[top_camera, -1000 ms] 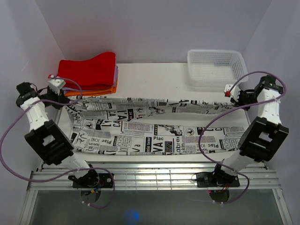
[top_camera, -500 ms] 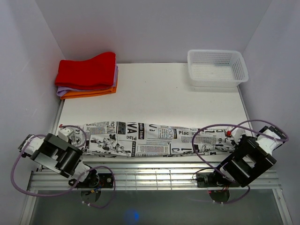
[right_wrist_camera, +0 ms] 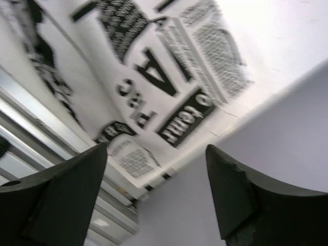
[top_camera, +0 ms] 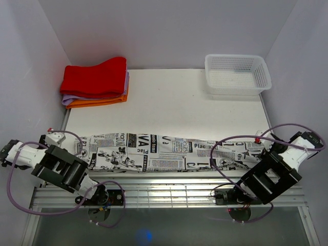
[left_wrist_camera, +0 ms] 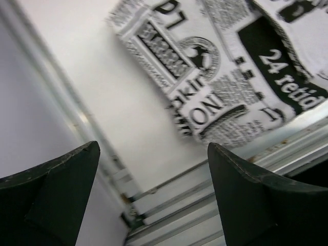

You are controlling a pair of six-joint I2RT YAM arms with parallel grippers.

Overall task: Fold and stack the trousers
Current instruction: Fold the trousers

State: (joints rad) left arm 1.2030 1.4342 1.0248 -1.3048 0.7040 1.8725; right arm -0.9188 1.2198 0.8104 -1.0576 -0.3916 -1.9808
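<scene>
The trousers (top_camera: 169, 152), white with black newspaper print, lie folded lengthwise as a long narrow strip across the near part of the table. My left gripper (top_camera: 69, 146) sits just off their left end, open and empty. In the left wrist view its gripper (left_wrist_camera: 154, 147) has dark fingers spread wide, with the trousers' end (left_wrist_camera: 220, 66) ahead of them and apart. My right gripper (top_camera: 266, 146) is at the strip's right end, also open. In the right wrist view nothing lies between the spread fingers of that gripper (right_wrist_camera: 156, 147), and the printed cloth (right_wrist_camera: 154, 66) lies beyond.
A stack of folded red, purple and orange cloths (top_camera: 95, 82) sits at the back left. A white mesh basket (top_camera: 237, 74) stands at the back right. Metal slats (top_camera: 169, 192) run along the table's near edge. White walls close in on both sides.
Both grippers carried the trousers' far edge forward over the near edge, folding them into a narrow strip. Both then opened, let go and drew slightly outward.
</scene>
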